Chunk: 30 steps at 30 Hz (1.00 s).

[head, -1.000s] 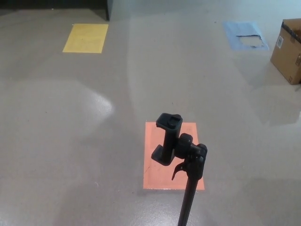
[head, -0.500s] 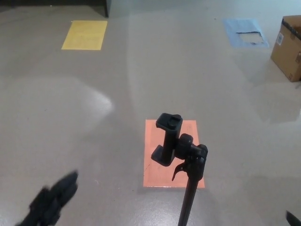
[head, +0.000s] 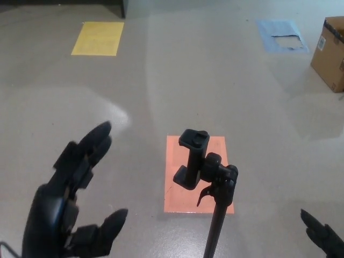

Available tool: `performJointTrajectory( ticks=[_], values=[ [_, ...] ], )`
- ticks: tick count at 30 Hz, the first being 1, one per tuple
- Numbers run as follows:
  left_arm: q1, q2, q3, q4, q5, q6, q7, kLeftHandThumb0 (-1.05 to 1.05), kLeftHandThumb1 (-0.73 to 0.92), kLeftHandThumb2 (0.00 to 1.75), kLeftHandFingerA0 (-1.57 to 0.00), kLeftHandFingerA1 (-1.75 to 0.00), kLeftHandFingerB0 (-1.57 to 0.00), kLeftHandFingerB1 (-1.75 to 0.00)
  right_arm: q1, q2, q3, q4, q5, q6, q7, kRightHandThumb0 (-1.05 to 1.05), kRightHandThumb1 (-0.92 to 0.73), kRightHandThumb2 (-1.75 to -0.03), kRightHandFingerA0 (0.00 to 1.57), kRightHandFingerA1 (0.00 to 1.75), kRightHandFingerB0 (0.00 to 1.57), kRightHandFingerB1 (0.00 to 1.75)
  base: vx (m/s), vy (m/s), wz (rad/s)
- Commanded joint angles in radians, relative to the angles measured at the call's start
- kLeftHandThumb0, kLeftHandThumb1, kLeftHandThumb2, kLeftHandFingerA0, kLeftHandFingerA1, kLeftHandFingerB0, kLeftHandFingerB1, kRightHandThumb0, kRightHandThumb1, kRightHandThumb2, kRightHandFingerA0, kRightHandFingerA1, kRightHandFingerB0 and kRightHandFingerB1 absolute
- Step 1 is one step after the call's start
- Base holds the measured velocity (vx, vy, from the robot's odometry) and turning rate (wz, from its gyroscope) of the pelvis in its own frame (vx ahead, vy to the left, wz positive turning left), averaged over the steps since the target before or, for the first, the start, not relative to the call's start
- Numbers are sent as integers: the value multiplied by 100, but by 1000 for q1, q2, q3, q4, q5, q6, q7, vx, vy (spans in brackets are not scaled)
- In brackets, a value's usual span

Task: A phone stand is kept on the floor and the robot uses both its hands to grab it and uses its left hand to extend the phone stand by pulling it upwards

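The black phone stand [head: 207, 177] rises from the bottom of the head view, its clamp head over an orange floor patch [head: 193, 177] and its pole running down out of frame. My left hand [head: 72, 196] is raised at the lower left, open, thumb and fingers spread, well left of the stand and not touching it. Only the fingertips of my right hand [head: 322, 236] show at the lower right corner, apart from the stand.
A yellow floor patch [head: 98, 38] lies at the far left and a blue patch [head: 282, 36] at the far right. A cardboard box [head: 329, 54] stands at the right edge. Grey floor surrounds the stand.
My left hand has risen from the bottom left into full view and spread open. My right hand's fingertips have come further into the lower right corner. The stand has not moved.
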Motion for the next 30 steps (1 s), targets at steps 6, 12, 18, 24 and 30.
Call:
performJointTrajectory(
  ticks=[6, 12, 18, 24, 30],
  values=[
    [-156, 20, -137, -82, -75, 475, -76, -95, 55, 105, -11, -8, -10, -6, -97, 57, 71, 20, -89, 107, -18, -92, -57, -102, 7, 34, 7, 12, 0, 0, 0],
    [-213, -23, -143, -2, -146, 542, -74, -93, 53, 103, -9, -5, -9, -9, -126, 72, 91, 28, -106, 133, -21, -92, -57, -101, 7, 32, 7, 12, 0, 0, 0],
    [-265, -147, -109, 70, -261, 587, -14, -98, 61, 104, -11, -3, -11, -6, -144, 96, 128, 18, -153, 183, -23, -93, -57, -103, 6, 34, 4, 10, 0, 0, 0],
    [-323, -213, -69, 150, -256, 607, 24, -95, 61, 104, -10, -13, -9, -6, -165, 127, 195, 23, -207, 192, -26, -90, -55, -101, 4, 48, 5, 16, 0, 0, 0],
    [-358, -230, -36, 209, -284, 641, -2, -98, 64, 105, -12, -5, -11, -3, -158, 163, 263, -14, -257, 258, -18, -95, -57, -100, 6, 47, 5, 16, 0, 0, 0]
  ],
)
